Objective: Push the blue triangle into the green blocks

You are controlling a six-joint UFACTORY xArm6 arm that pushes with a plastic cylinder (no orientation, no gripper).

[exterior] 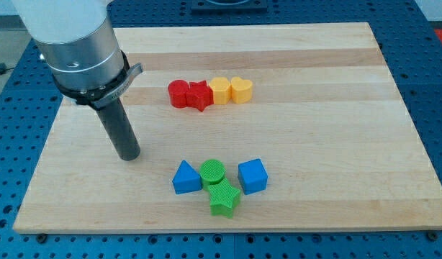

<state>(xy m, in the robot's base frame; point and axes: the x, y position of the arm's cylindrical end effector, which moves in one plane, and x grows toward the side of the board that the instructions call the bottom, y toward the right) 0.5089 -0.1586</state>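
My tip [129,155], a bare rod with no claw to open or close, is resting left of the blue triangle [186,178], apart from it. The triangle is sitting near the desk's bottom edge, touching the green cylinder [212,171], with the green star [223,198] just beside.

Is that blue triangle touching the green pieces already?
Yes: the blue triangle sits against the green cylinder, no gap showing. My tip is apart, at the view's left.

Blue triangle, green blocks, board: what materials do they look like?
Blue triangle: probably plastic, matte, uniform colour. Green cylinder and green star: likely the same, with fine ridges on top, possibly printed. Board: wood, pale, with visible grain and plank strips. My tip stands to the view's left of them, apart.
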